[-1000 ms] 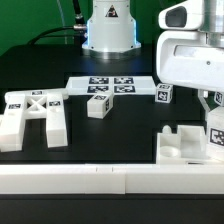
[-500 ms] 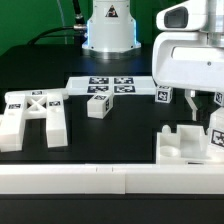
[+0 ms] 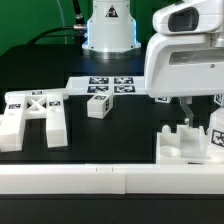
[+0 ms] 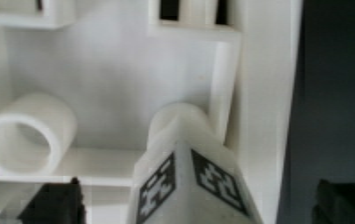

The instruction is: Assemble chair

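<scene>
The chunky white plastic chair seat block (image 3: 180, 148) sits at the exterior view's right, a thick white tagged leg (image 4: 192, 165) just beside it — the white two-finger gripper (image 4: 200, 205) hangs over that leg, jaws wide, holding nothing.

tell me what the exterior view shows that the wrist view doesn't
Only the exterior view: the X-braced frame, the marker board, a small loose block and the robot base.

Only the wrist view: a round ring on the seat block, seen close, and dark fingertips clear of the tagged leg.

Both: the seat block, the tagged leg by it, and the open gripper over them.
</scene>
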### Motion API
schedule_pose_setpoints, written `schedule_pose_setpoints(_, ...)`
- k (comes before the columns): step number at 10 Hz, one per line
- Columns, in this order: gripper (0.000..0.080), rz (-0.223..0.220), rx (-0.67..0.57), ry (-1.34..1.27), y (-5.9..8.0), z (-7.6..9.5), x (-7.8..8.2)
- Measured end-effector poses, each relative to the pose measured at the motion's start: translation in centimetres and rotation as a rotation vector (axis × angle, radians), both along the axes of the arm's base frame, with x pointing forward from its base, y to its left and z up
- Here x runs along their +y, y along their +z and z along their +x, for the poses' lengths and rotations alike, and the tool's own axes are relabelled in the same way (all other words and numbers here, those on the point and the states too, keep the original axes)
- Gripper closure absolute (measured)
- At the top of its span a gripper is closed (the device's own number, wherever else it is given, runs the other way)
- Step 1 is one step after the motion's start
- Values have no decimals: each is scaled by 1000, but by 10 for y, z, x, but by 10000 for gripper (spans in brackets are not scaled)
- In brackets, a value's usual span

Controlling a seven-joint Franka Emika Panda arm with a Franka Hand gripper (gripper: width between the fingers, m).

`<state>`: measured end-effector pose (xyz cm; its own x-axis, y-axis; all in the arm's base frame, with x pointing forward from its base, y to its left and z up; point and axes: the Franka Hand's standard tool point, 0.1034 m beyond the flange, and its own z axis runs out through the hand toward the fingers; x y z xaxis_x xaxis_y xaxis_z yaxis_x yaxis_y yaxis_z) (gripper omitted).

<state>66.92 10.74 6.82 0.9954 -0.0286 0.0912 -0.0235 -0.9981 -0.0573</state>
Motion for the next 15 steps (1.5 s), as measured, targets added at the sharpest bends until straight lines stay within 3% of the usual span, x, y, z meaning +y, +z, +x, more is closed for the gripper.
schedule_pose_setpoints(8,150,-64,-21,500,-3,-1,-5)
schedule_pose_setpoints(10,414,-63,-21,497,-3,-1,-6)
schedule_pose_setpoints(11,414,-63,-21,496,-3,-1,-6)
schedule_pose_setpoints(12,514,-61,-20,471,-3,-1,-6)
schedule_pose_setpoints(15,514,-42,-11,286,-3,-1,-2)
